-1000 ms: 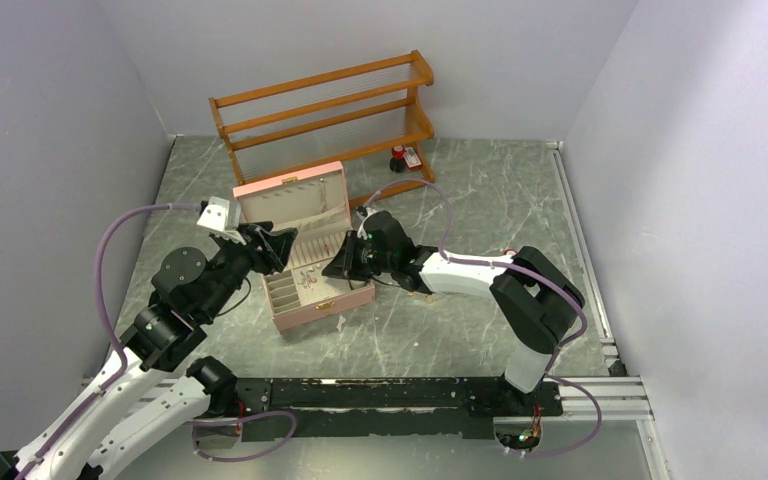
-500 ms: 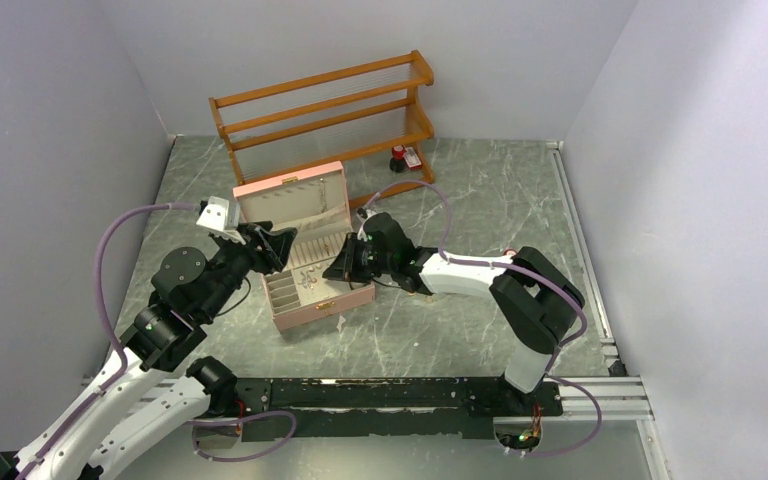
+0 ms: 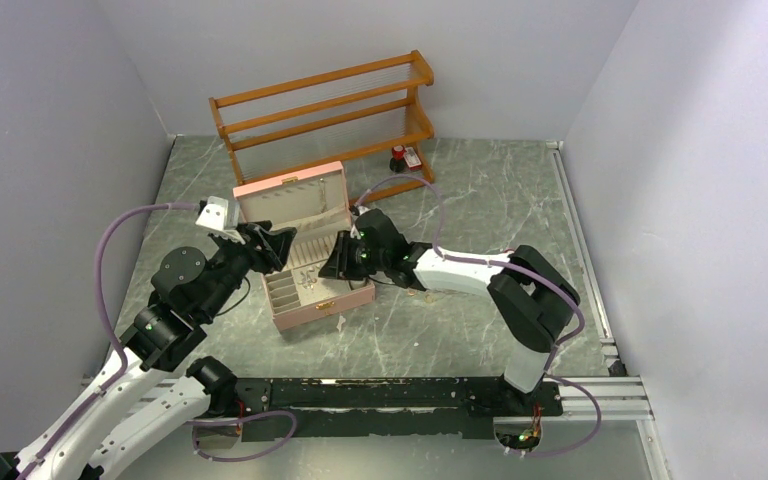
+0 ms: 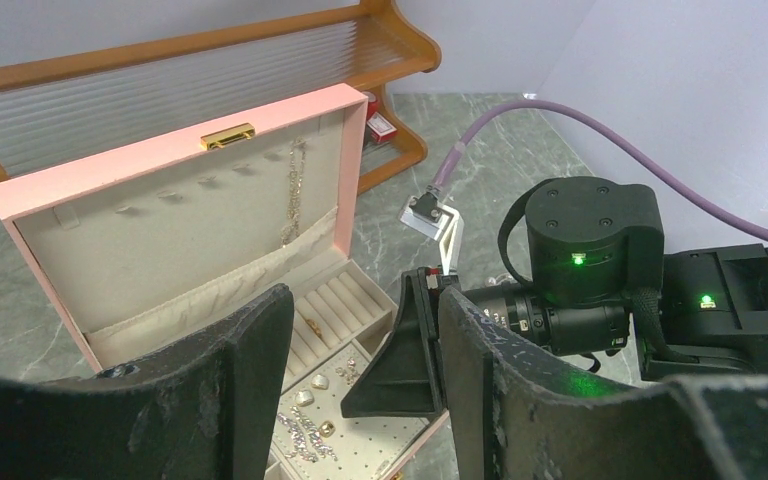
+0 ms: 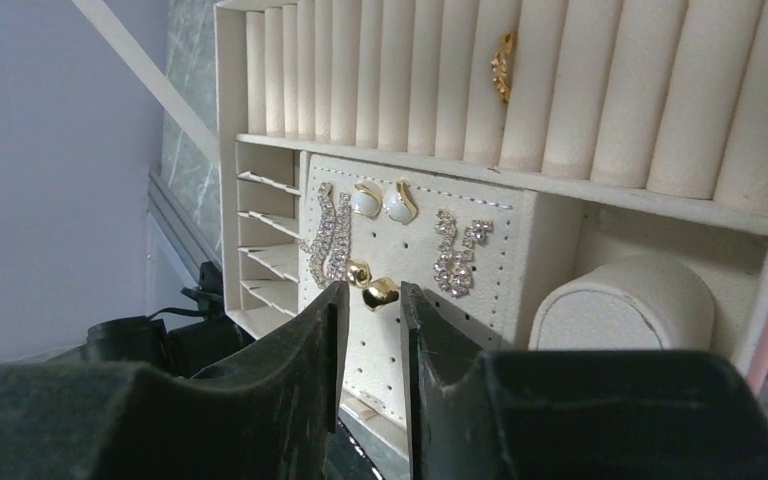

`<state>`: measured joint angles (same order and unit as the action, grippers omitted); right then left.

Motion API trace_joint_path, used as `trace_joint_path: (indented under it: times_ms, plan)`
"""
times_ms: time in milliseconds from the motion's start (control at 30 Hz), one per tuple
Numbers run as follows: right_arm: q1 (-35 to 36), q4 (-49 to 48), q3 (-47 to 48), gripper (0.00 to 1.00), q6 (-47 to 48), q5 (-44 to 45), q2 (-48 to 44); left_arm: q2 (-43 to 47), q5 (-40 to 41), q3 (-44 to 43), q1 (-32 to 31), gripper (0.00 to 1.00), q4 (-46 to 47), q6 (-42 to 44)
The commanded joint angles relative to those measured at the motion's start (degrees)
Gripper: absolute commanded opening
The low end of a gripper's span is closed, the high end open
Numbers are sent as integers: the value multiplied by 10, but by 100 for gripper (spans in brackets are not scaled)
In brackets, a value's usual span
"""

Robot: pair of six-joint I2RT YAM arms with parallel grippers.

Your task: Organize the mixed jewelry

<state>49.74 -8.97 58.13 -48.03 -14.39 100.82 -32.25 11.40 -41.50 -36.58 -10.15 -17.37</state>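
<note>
Two arms: both reach over the open box from opposite sides, near the middle of the grey marbled bench (image 3: 480, 200).
Left gripper (image 4: 365, 300): jaws wide apart, hanging by the box's left edge just in front of the raised lid. The right arm's black finger shows through the gap.
Right gripper (image 5: 374, 290): jaws at a narrow gap, tips low over the cream perforated earring pad (image 5: 480, 260).
Small gold heart stud (image 5: 381, 293): on the pad, in line with that gap. Whether either finger touches it I cannot tell.
Pink rectangular jewelry box (image 3: 325, 300): lid upright on the side toward the bench's far edge, cream lining, gold clasp (image 4: 227, 135) on the lid's rim.
Mixed jewelry (image 4: 300, 428): most of it lies inside the box, mainly on the pad; a few small gold pieces lie on the bench just right of the box.
Pad contents: a pair of white teardrop earrings with gold rims (image 5: 383, 201), long wavy crystal earrings (image 5: 328, 238), branched crystal earrings (image 5: 458, 252), and a round gold stud (image 5: 357, 270) just beside the heart.
Cream padded ring rolls (image 5: 600, 90): a row along the tray next to the pad, with a gold leaf-shaped piece (image 5: 503, 65) tucked between two of them.
Thin gold chain (image 4: 295, 195): hangs down the inside of the lid.
Cream cushion roll (image 5: 640, 300): in the compartment next to the pad, against the pink wall.
Slatted wooden rack (image 3: 325, 105): along the bench's far edge, behind the box.
Small red-capped black bottle (image 3: 398, 157): by the rack's right foot, near the far edge.
</note>
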Motion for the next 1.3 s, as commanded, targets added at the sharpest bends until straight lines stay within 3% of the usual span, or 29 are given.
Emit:
trace_joint_path:
  times_ms: [0,400,867,1067,1200,1267]
  plan:
    - [8,41,11,31,21,17,8,6,5,6,5,60,12,2]
    - [12,67,12,36,35,38,-29,9,2,8,7,60,11,0]
    - [29,83,52,29,83,111,-22,7,0,9,8,60,11,-4]
    - [29,64,31,29,79,116,-75,-3,-9,7,8,62,11,-5]
    - [29,87,5,31,79,165,-141,-11,-19,-1,8,68,0,-4]
    - [28,115,-25,32,74,199,-183,-10,-23,-6,8,80,-14,-6]
